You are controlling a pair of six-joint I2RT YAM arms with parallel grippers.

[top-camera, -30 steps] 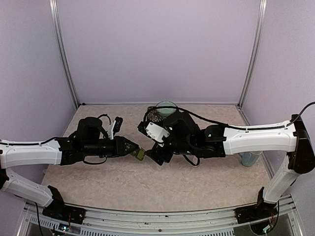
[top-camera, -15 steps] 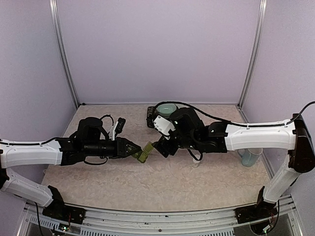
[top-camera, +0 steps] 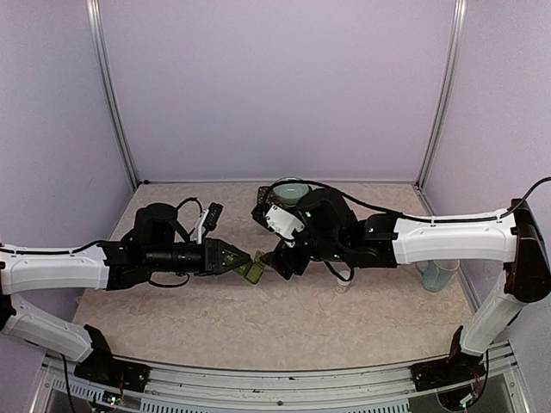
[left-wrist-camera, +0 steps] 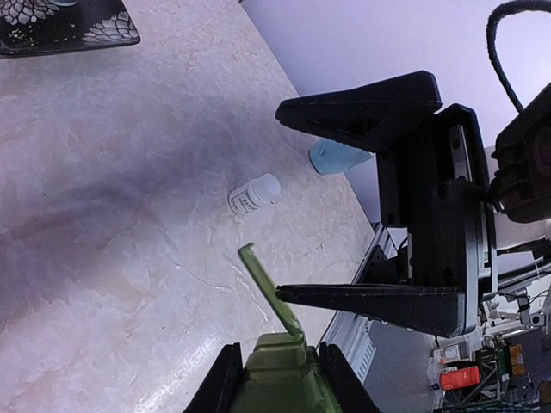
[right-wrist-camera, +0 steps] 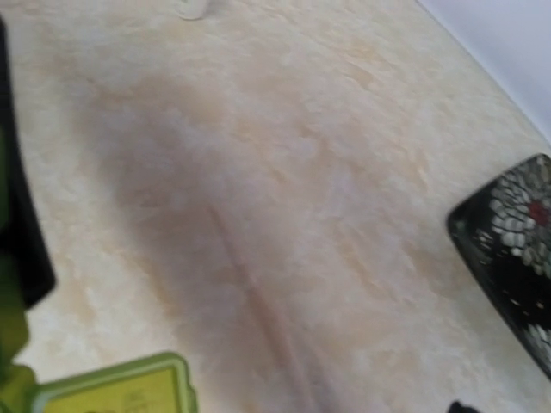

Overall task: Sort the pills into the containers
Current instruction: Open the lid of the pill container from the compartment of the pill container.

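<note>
My left gripper [top-camera: 238, 259] is shut on one end of the dark green container strip [top-camera: 253, 269] and holds it above the table. In the left wrist view its fingers [left-wrist-camera: 220, 383] clamp the strip [left-wrist-camera: 277, 372], and the end lid [left-wrist-camera: 267, 288] stands tilted open. My right gripper [top-camera: 278, 258] is open wide, facing the strip. Its lower finger [left-wrist-camera: 370, 301] touches the raised lid and its upper finger [left-wrist-camera: 362, 107] is well apart. The green lid [right-wrist-camera: 116, 387] shows at the bottom left of the right wrist view. No loose pills show.
A small white pill bottle [left-wrist-camera: 254, 194] stands on the table under the right arm. A pale blue mug [top-camera: 437, 275] stands at the right. A teal bowl [top-camera: 291, 190] and a dark patterned tray [top-camera: 265, 203] are at the back centre.
My right gripper rose from beside the strip and came back against its end. The end lid now stands open. My left gripper has shifted slightly right with the strip.
</note>
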